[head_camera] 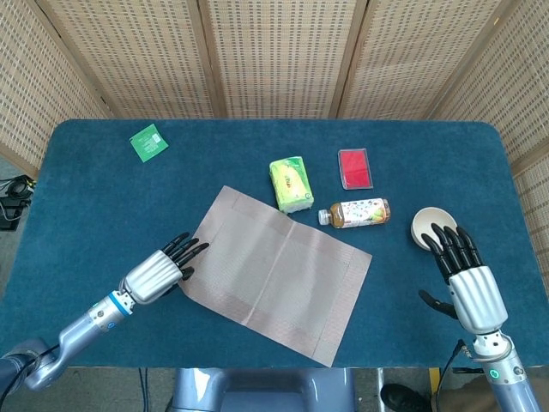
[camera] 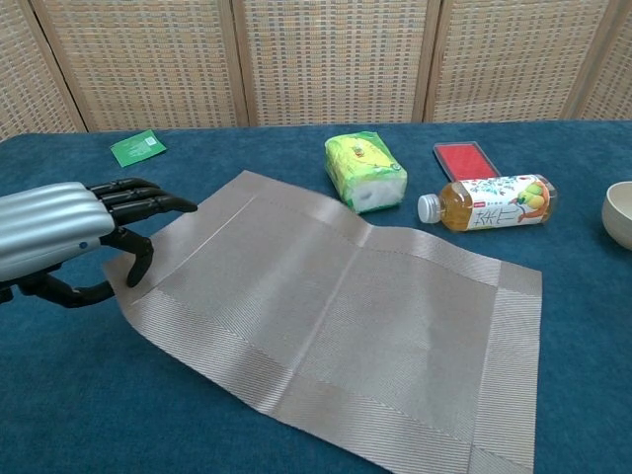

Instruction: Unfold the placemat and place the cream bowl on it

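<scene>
Already unfolded but with its left side raised off the table, placemat (head_camera: 277, 280), skewed like a diamond across the near middle of table (head_camera: 103, 215), single crease down its centre, no fold left in either view. First half of the job judged finished, then, bar laying that side down and perhaps a straightening.

Down at eight o'clock, left hand (head_camera: 157, 274) at the mat's near-left corner, fingers stretched over the edge; from the chest view, thumb hooked under that corner, so pinching it by the look of things, though contact not clear enough to swear to.

Over at four o'clock, right hand (head_camera: 464, 275) spread wide, holding nothing, fingertips well above the height of cream bowl (head_camera: 431, 227), no touch.

Bowl itself at three o'clock, sitting on bare cloth, well apart from the mat. Second half not yet begun: bowl to be grasped, carried leftward, set down on the mat.

Further back, bottle (head_camera: 353, 214) on its side, tissue pack (head_camera: 290, 183) touching the mat's far edge, red case (head_camera: 354, 167); far off at eleven o'clock, green packet (head_camera: 148, 142).
</scene>
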Robot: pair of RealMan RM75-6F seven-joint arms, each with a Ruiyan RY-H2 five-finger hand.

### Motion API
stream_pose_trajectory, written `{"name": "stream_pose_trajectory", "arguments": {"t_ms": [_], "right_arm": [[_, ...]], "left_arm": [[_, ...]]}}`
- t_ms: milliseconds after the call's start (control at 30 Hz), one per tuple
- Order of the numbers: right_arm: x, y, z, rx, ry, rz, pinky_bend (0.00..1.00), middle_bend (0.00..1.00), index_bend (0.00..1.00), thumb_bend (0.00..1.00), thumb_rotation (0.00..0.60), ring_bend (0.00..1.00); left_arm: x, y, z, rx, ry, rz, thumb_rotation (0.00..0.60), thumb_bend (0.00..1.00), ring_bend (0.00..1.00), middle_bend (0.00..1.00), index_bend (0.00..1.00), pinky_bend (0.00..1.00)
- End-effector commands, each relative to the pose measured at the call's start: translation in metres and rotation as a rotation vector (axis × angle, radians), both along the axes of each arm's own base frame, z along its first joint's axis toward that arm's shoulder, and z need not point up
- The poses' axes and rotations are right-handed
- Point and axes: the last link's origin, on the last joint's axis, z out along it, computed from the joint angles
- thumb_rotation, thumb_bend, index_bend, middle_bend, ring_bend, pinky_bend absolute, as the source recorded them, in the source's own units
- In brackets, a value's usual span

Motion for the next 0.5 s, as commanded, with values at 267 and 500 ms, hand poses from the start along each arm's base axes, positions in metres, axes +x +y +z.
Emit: {"name": "stream_pose_trajectory", "arguments": {"t_ms": [267, 500], "right_arm": [[0.002, 0.003, 0.001, -0.003, -0.001, 0.011, 0.00, 0.00, 0.03, 0.00, 0.600, 0.00], [0.002, 0.005, 0.002, -0.008, -0.001, 0.013, 0.00, 0.00, 0.03, 0.00, 0.600, 0.00]], "left_arm": [[-0.019, -0.047, -0.003, -0.095, 0.081, -0.006, 0.600, 0.53, 0.00, 0.00, 0.78, 0.00], [-0.006, -0.071, -0.013, -0.164, 0.119, -0.035, 0.600, 0.53, 0.00, 0.00, 0.78, 0.00]]}}
